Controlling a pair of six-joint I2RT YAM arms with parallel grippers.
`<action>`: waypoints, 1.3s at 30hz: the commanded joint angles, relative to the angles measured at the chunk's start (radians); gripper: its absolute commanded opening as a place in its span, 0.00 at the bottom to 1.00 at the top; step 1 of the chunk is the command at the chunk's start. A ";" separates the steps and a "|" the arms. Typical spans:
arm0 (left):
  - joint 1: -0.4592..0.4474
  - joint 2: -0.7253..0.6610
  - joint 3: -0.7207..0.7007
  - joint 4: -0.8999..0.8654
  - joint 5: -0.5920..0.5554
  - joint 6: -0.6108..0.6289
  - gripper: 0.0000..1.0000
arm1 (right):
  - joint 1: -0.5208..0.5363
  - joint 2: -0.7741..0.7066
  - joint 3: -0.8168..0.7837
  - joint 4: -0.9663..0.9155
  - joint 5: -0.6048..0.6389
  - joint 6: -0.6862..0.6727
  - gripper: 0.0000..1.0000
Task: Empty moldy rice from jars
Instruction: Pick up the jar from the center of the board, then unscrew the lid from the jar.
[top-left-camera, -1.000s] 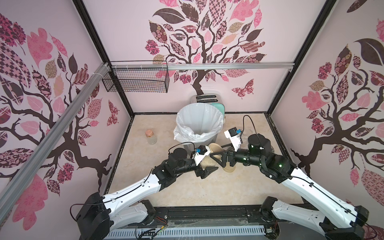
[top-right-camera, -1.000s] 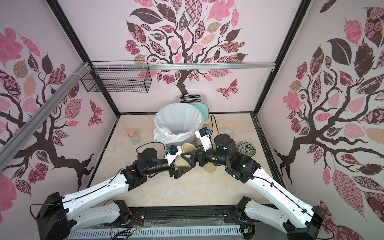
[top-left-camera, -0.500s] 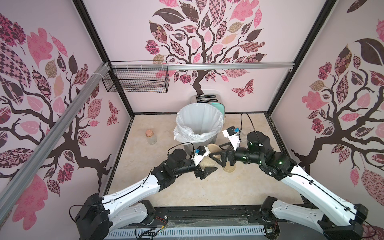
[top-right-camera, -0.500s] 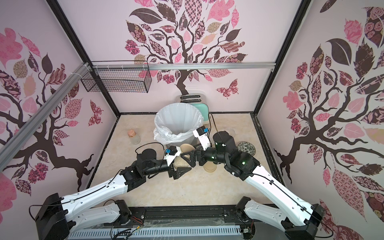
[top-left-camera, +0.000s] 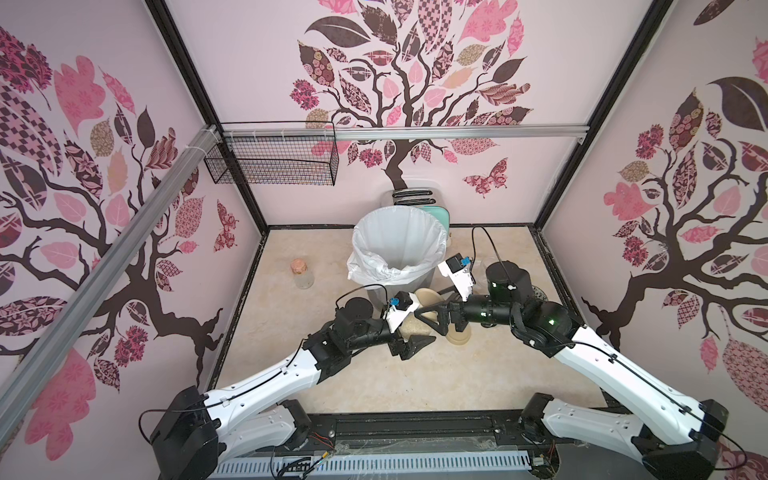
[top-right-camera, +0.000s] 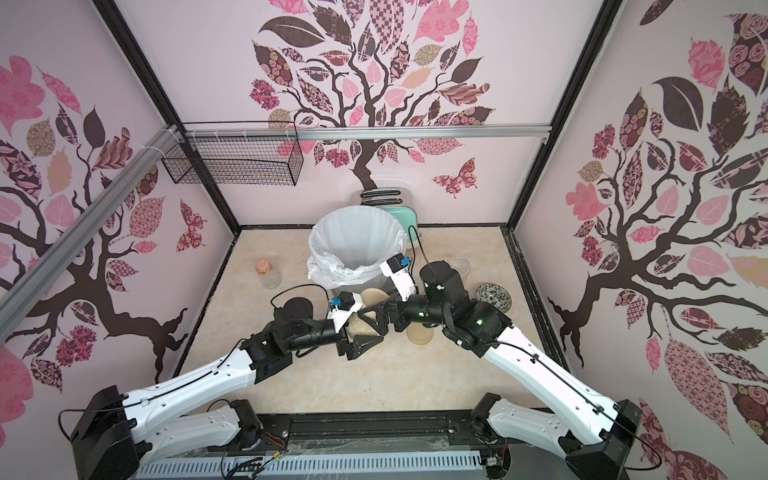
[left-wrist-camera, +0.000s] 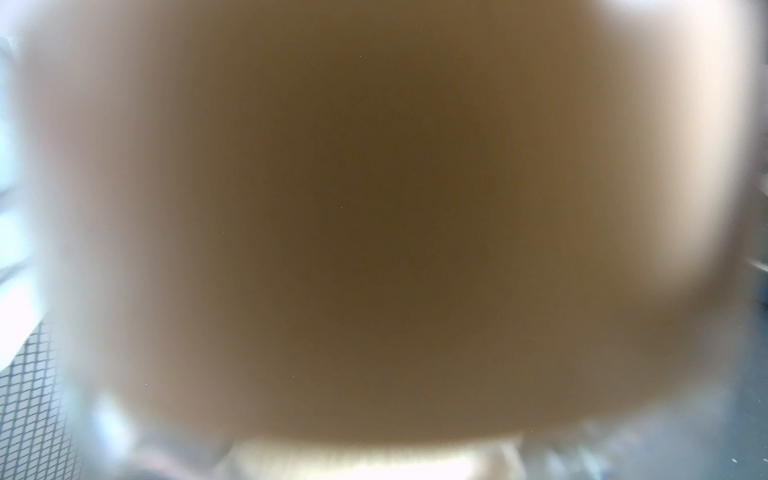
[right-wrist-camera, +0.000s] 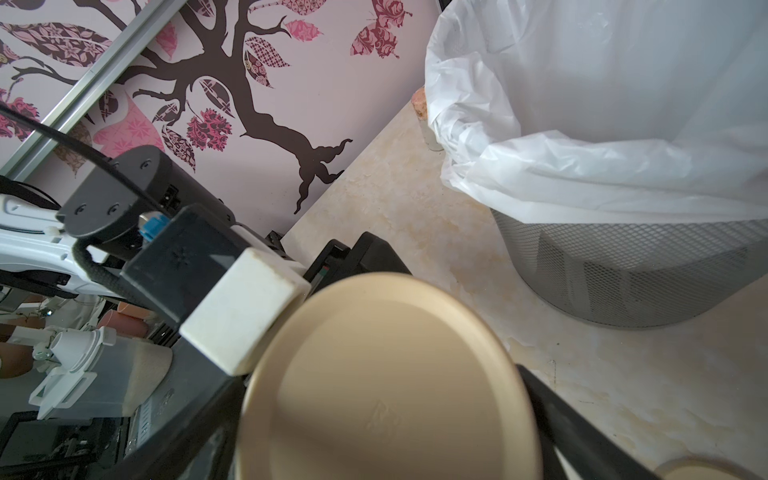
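Both top views show the right end effector (top-left-camera: 432, 305), jaws apart, straddling the lid (top-left-camera: 428, 296) from its right side, while the left end effector (top-left-camera: 413, 334) clamps the jar (top-left-camera: 417, 325).

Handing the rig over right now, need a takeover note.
Left claw: shut on a tilted jar of rice in front of the bin, lid on.
Right claw: open, jaws either side of that lid, not closed on it.
Second lidded jar stands under the right arm.
Done: no rice seen in the bin.
Left: unscrew, tip rice into bin, repeat for the other jars.
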 joint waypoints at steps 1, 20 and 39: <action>0.002 -0.004 0.048 0.138 0.004 -0.015 0.74 | 0.009 -0.002 -0.008 0.024 -0.055 -0.001 0.98; 0.003 0.019 0.068 0.150 0.012 -0.023 0.74 | 0.008 0.002 -0.041 0.070 -0.064 0.006 0.98; 0.002 0.000 0.068 0.124 -0.067 0.027 0.96 | 0.007 -0.023 -0.068 0.107 -0.097 0.047 0.61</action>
